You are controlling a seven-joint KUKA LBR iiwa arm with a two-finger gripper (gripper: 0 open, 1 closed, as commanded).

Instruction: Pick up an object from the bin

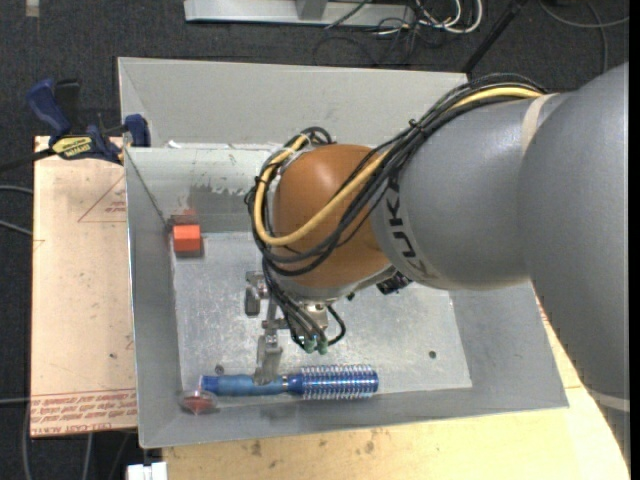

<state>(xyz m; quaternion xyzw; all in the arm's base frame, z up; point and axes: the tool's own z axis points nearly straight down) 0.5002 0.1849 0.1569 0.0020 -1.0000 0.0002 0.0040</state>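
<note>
Hanging beneath the arm's rounded orange cover (320,218), the gripper (269,366) is low over the front of the bin (410,353), its lower end right at the blue handle of a brush (300,382). From where I stand I cannot tell whether the gripper is apart or together, nor whether it touches the handle. The brush lies flat along the bin's near wall, handle to the left and blue-and-white bristles to the right. At the handle's left end sits a small reddish round piece (198,401); whether it belongs to the brush I cannot say. An orange-red block (186,239) sits well apart, by the left wall toward the back corner. Yellow and black cables (262,203) loop over the cover, and the thick grey arm (500,188) comes in from the right.
</note>
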